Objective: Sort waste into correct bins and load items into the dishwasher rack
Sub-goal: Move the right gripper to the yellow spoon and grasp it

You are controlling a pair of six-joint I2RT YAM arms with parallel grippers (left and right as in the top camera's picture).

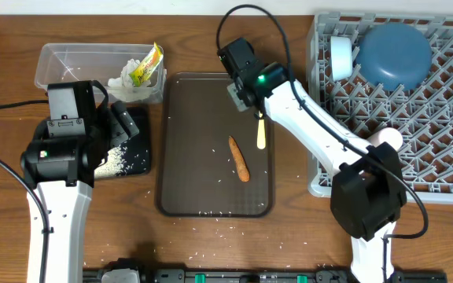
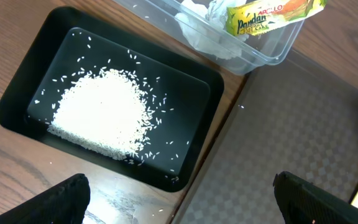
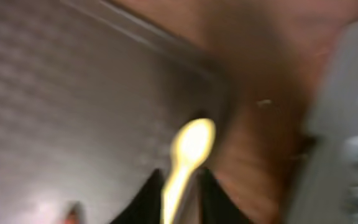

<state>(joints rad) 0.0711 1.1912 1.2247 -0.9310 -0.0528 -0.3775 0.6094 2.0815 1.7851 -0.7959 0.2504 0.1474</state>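
My right gripper [image 1: 252, 106] is nearly shut and empty above the yellow spoon [image 1: 261, 134], which lies on the brown serving tray's right side; the blurred right wrist view shows the spoon [image 3: 191, 146] below the fingers [image 3: 182, 199]. The orange carrot piece [image 1: 239, 159] lies on that tray. My left gripper [image 2: 182, 199] is open and empty over the black tray [image 2: 17, 106], which holds a heap of white rice [image 2: 104, 112]. The clear tub [image 1: 77, 59] holds crumpled tissue [image 1: 124, 79] and the yellow-green wrapper [image 1: 145, 67]. The grey rack [image 1: 447, 118] holds the light-blue bowl [image 1: 394, 55]. The dark-blue plate is out of view.
The brown serving tray [image 1: 203, 157] lies in the middle with a few rice grains on it. More loose grains [image 1: 211, 232] lie on the table before it. In the rack a pale cup [image 1: 340, 56] lies beside the bowl, and another pale cup [image 1: 388, 140] stands near the rack's front left.
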